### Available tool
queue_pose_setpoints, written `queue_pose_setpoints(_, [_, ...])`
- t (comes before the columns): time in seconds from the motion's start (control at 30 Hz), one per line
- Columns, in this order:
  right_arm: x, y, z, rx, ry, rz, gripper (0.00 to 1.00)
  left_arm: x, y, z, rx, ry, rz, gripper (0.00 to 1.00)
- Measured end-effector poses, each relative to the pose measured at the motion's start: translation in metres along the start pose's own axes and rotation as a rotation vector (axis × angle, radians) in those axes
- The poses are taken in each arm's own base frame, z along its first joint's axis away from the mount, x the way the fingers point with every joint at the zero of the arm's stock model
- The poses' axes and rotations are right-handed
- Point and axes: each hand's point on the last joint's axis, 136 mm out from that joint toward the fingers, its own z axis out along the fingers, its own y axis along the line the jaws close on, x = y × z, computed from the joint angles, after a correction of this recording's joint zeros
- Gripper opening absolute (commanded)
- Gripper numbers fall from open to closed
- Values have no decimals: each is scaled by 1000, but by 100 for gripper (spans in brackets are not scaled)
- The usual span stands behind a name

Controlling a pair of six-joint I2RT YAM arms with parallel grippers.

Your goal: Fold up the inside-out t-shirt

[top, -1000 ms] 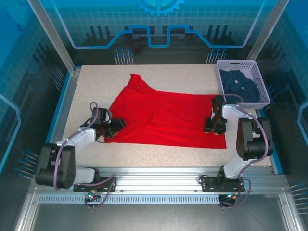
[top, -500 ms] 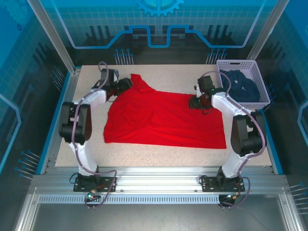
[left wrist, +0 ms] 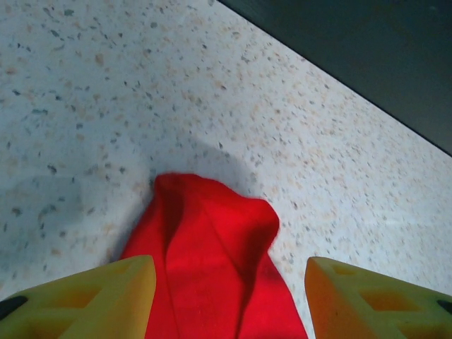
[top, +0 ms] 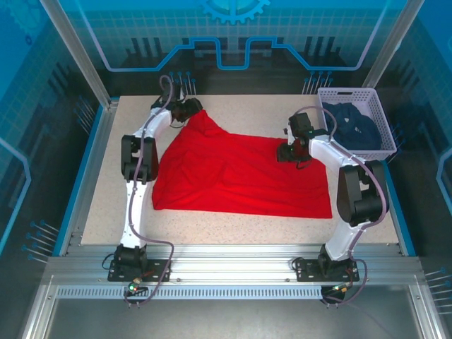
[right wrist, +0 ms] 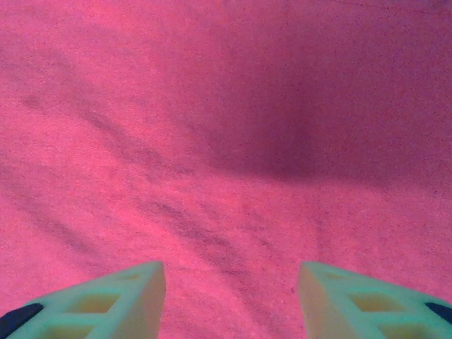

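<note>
Off the near hem now, we set the left gripper (left wrist: 229, 286), spread, astride the far corner of the bright red soft cloth t-shirt (top: 240, 176) lying on the speckled table (top: 247, 106). The right gripper (right wrist: 232, 282) hangs spread above cloth, so we judge fresh grips come next.

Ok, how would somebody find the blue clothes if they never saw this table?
Start at the big speckled table and look to its far right corner, where a white basket with holes in its sides sits. The blue clothes lie crumpled inside it. They are dark and tucked away, unlike the bright red t-shirt spread flat across the middle of the table.
</note>
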Motion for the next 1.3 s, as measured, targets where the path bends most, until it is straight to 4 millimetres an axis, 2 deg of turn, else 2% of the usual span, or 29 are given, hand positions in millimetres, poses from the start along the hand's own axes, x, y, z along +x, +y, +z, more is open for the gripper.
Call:
queue_pose_setpoints(0.2, [-3,2,-1,-6,-5,-3,54,-5,12,22,-43,-10,-77,58])
queue_pose_setpoints(0.3, [-2,4,1,-7,1,-7,54,-8,13,26,-46,-22,-109,55])
queue_pose_setpoints(0.4, [1,7,3,-9,9,-14,53,-15,10,29,-32,-45,-127,49])
queue_pose_setpoints(0.6, [3,14,6,-14,19,-29,53,-14,15,34,-36,-51,-153,33])
queue_pose_setpoints(1.0, [5,14,10,-7,29,-31,53,-13,16,36,-35,-50,-154,13])
queue_pose_setpoints(1.17, [0,9,6,21,21,-30,53,-13,15,36,-35,-51,-150,7])
queue_pose_setpoints(1.3, [-15,-9,-1,63,-9,13,53,-13,15,36,-33,-53,-146,2])
